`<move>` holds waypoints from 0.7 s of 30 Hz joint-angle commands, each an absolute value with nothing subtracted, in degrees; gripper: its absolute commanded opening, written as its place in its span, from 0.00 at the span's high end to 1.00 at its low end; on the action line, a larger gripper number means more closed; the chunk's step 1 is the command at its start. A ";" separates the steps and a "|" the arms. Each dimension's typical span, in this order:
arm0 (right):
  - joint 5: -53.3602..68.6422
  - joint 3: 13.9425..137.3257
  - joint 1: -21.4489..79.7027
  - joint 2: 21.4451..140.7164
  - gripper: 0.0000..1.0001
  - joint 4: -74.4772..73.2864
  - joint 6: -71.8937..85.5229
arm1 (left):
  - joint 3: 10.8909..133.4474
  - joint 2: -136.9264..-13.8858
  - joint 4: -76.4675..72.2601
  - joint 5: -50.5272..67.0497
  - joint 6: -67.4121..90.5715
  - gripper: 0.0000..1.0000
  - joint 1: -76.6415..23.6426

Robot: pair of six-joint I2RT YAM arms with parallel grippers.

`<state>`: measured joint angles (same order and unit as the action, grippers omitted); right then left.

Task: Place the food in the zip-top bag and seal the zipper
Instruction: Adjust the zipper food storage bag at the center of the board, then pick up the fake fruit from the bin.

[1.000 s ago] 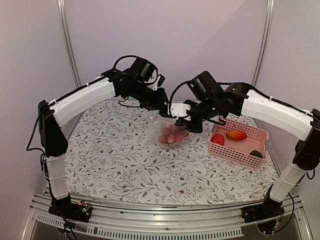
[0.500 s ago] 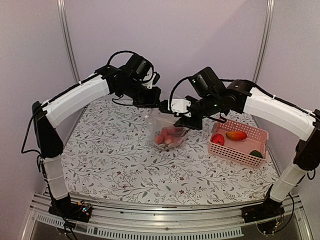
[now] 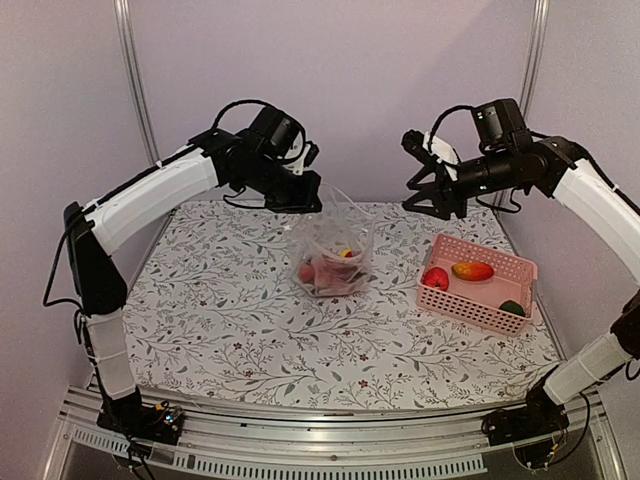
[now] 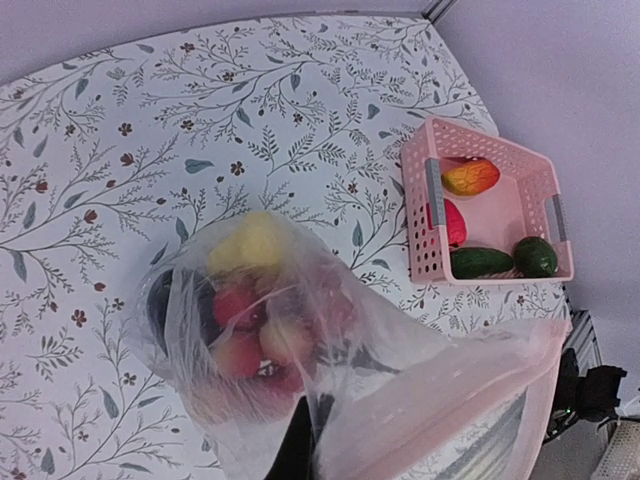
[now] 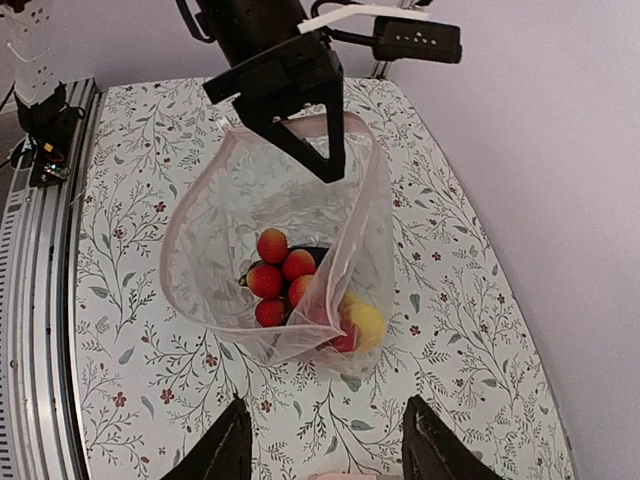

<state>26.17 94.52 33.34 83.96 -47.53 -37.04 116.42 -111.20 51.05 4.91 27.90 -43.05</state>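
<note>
The left end effector is clamped on the rim of the clear bag, holding its mouth open over the middle of the bench, toward the far edge. Red fruit and a lemon lie inside. The right end effector, fingers apart and empty, hovers high near the far right corner. The basket by the right edge holds a cucumber and other pieces. The right arm should probably lower into the basket, grip one piece across its middle, and drop it into the bag clear of the zipper.
</note>
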 commanded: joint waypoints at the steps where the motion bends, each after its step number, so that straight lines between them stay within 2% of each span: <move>1: 30.45 90.10 26.81 82.57 0.51 -49.35 -34.02 | 116.67 -112.24 49.27 6.16 28.08 1.00 -42.10; 8: 27.30 80.35 18.97 82.34 0.51 -45.19 -31.32 | 115.61 -112.11 48.71 6.80 28.44 1.00 -42.14; 21: 21.27 71.20 14.21 91.69 0.33 -40.25 -27.72 | 112.52 -110.09 47.45 7.29 28.87 1.00 -42.24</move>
<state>23.40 73.08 14.55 88.75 -42.24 -29.12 114.13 -111.26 48.69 6.94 28.62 -43.00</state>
